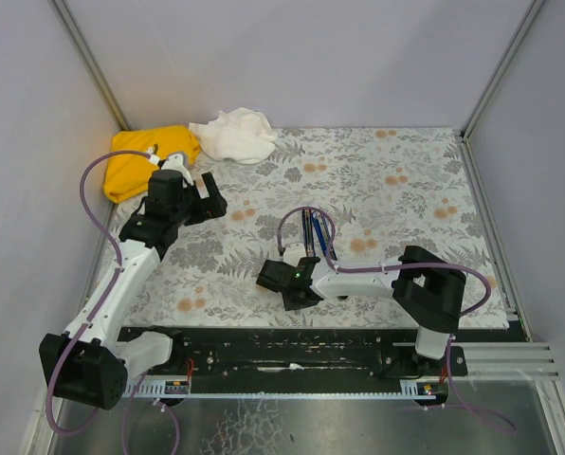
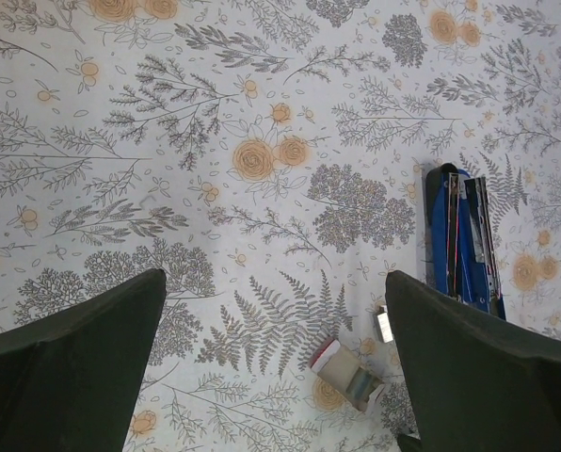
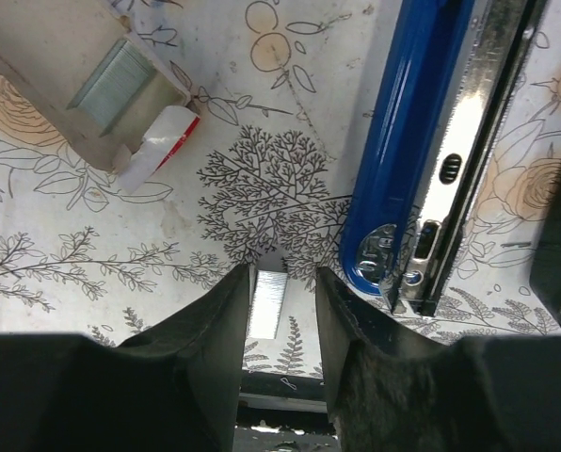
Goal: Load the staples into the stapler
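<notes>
Floral-print tabletop underneath, grey walls around. Right gripper low over surface, fingers narrowly parted astride small silvery staple strip; whether pinching it, cannot tell. Slim blue-topped stapler lies hinged open just beside fingers, long axis running ahead, away from fingertips. Whitish red-flapped cardboard staple box ahead on other side. Left gripper spread wide, empty, well apart; right arm nearer.

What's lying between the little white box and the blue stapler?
A tiny silvery staple strip lies between the box and the stapler, apart from both; the right wrist view shows it.
</notes>
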`<state>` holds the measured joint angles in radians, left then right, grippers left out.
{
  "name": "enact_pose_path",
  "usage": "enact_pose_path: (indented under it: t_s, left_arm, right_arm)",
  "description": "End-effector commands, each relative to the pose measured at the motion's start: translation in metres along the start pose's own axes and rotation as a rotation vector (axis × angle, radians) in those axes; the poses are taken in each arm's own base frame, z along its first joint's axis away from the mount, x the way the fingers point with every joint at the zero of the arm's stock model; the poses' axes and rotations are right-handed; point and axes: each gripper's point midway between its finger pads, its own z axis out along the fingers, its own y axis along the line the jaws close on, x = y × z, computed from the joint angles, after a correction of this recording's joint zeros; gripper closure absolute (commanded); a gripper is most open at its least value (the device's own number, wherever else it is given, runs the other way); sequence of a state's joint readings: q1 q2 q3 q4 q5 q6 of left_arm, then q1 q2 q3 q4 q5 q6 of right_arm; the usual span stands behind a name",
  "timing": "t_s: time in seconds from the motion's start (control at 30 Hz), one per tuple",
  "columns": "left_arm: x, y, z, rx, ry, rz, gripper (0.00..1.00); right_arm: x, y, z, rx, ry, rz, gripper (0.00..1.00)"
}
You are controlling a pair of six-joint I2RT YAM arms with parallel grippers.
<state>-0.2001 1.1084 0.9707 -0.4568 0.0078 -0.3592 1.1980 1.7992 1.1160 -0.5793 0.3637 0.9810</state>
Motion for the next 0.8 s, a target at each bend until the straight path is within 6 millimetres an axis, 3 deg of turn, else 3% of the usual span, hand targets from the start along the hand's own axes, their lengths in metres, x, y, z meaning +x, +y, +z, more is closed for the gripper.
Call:
enact_pose_path:
  t_s: [0.0, 0.4, 0.53, 0.77]
  left_arm:
    - [-0.011, 0.002, 0.002, -0.007, -0.052, 0.024, 0.00]
    - [-0.012, 0.001, 0.002, -0.004, -0.052, 0.019, 0.00]
    - [-0.016, -0.005, -0.001, 0.019, -0.062, 0.001, 0.00]
    - [-0.017, -0.007, -0.002, 0.030, -0.065, -0.017, 0.00]
  right_arm:
    - [-0.008, 0.016, -0.005, -0.051, -0.019, 0.035, 0.60]
    - [-0.003, 0.015, -0.003, -0.046, -0.004, 0.040, 0.75]
    - [-0.017, 0.016, -0.018, -0.074, -0.053, 0.047, 0.83]
    - [-0.058, 0.001, -0.059, -0.101, -0.191, 0.068, 0.87]
